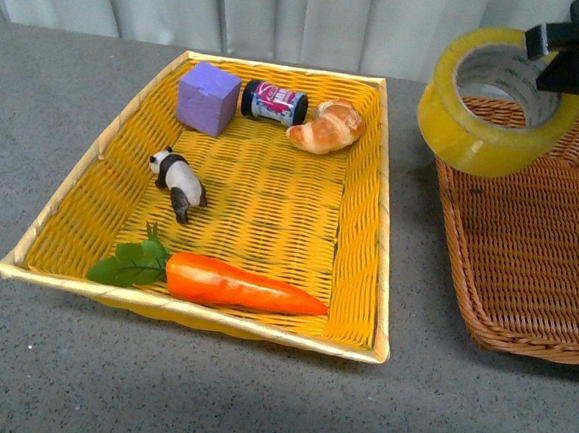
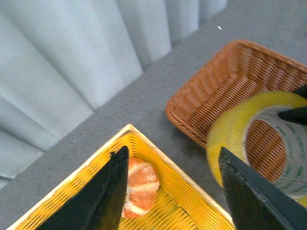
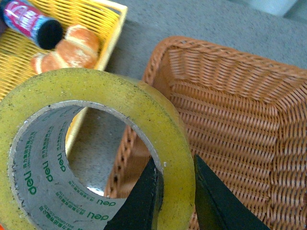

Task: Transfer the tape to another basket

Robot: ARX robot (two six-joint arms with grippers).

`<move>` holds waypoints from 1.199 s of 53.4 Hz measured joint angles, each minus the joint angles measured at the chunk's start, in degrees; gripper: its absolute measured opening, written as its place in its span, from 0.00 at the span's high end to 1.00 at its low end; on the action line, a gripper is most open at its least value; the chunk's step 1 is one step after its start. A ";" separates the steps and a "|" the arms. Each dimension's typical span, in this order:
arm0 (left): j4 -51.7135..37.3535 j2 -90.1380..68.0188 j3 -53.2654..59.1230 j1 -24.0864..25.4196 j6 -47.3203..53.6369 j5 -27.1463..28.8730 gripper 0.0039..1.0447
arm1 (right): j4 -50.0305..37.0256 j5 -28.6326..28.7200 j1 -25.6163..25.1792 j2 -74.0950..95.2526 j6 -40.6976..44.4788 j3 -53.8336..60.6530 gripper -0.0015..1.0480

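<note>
Underneath, a grey speckled tabletop (image 1: 206, 390); along the far side, a pale pleated curtain (image 1: 285, 16). Two baskets side by side: on the left a bright yellow woven tray (image 1: 383, 234), on the right a dark brown woven wicker basket (image 1: 538, 246). One wide roll of translucent yellow packing tape (image 1: 476, 141), held tilted in the air over the brown basket's left rim. Pinched through its wall by the right gripper (image 3: 177, 196), one finger inside the core, one outside. Left gripper (image 2: 175, 191) spread wide, gripping nothing. Five things in the yellow tray, one of each: purple cube (image 1: 208, 97), dark jar with pink label (image 1: 273, 103), croissant (image 1: 327, 126), panda figure (image 1: 178, 183), orange carrot with green leaves (image 1: 234, 282).
</note>
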State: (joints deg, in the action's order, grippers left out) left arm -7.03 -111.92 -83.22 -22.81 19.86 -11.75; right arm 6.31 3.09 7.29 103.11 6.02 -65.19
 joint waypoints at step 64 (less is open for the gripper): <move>-37.46 9.49 32.68 14.97 -25.81 22.45 0.20 | -18.25 -8.20 -10.56 4.15 4.11 14.88 0.18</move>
State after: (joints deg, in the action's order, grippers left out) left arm -44.49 -102.43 -50.54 -7.84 -5.96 10.70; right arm -11.94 -5.10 -3.27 107.26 10.13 -50.30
